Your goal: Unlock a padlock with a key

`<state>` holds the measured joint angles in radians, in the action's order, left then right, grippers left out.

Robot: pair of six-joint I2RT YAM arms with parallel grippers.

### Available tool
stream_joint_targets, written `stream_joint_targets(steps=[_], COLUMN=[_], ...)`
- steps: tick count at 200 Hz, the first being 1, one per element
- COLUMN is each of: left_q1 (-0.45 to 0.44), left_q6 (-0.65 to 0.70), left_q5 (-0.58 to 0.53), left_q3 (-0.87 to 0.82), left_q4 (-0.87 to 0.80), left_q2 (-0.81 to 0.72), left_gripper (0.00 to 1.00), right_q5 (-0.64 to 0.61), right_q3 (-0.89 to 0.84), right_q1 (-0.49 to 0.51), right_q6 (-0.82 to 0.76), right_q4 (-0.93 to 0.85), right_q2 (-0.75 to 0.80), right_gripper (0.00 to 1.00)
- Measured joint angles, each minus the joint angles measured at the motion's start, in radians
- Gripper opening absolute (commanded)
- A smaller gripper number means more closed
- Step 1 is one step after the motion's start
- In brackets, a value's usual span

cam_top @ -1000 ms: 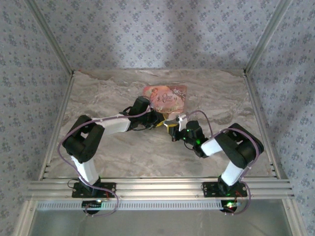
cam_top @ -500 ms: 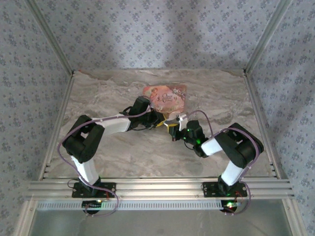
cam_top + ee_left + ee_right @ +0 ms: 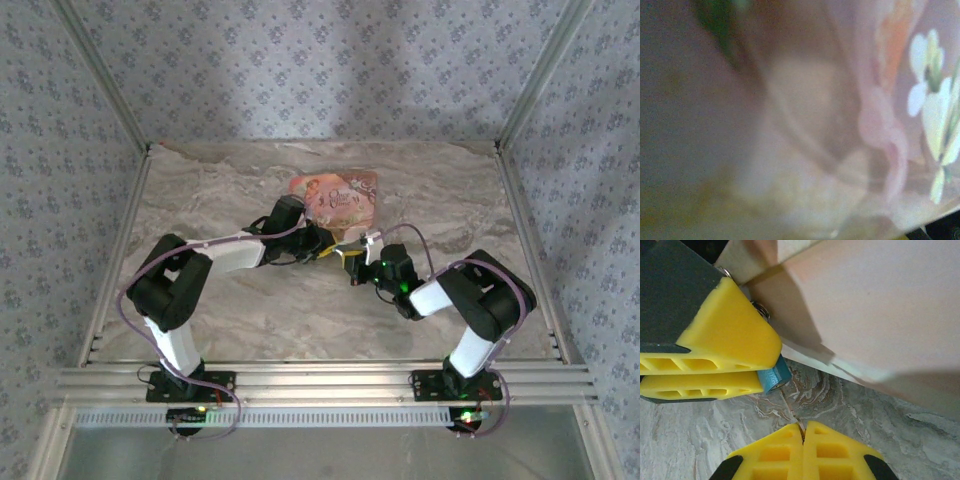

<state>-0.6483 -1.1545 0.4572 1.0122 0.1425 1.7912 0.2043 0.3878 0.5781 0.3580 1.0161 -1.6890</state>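
Observation:
In the right wrist view, my left gripper (image 3: 771,367) comes in from the upper left, its yellow fingers (image 3: 725,330) shut on the padlock (image 3: 775,381). The padlock shows as a small teal-blue block. At the bottom edge my right gripper (image 3: 803,429) is shut on the key (image 3: 792,411). Only the key's thin metal blade sticks out, and its tip stops short of the padlock. From above, the left gripper (image 3: 326,244) and the right gripper (image 3: 358,264) meet at mid-table, just in front of the pink box.
The flat pink illustrated box (image 3: 337,197) lies just behind the grippers. Its pale side (image 3: 875,305) looms close at the upper right, and its flower print (image 3: 930,100) is a blur in the left wrist view. Marbled tabletop (image 3: 220,190) spreads around, fenced by metal rails (image 3: 320,385).
The right gripper has edged slightly away from the left gripper. Both grips are unchanged.

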Motion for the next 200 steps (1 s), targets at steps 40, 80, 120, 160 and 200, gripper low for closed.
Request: stream_joint_targets(steps=[40,80,120,160,200], left_q1=[0.0,0.0,0.0,0.0,0.0], left_q6=[-0.003,-0.003,-0.004,-0.01,-0.01], left_q5=[0.0,0.0,0.0,-0.001,-0.002], left_q3=[0.0,0.0,0.0,0.0,0.0], left_q4=[0.0,0.001,0.002,0.003,0.004], left_q2=[0.0,0.0,0.0,0.0,0.0], left_gripper=[0.07,0.07,0.07,0.07,0.07], right_q5=[-0.002,-0.002,-0.002,0.002,0.008], right_q3=[0.0,0.0,0.0,0.0,0.0], right_q1=[-0.008,-0.008,-0.008,-0.008,-0.009], right_q6=[0.005,0.011,0.011,0.011,0.019], right_q4=[0.01,0.011,0.013,0.025,0.043], right_q2=[0.0,0.0,-0.001,-0.008,-0.019], right_gripper=[0.0,0.0,0.0,0.0,0.0])
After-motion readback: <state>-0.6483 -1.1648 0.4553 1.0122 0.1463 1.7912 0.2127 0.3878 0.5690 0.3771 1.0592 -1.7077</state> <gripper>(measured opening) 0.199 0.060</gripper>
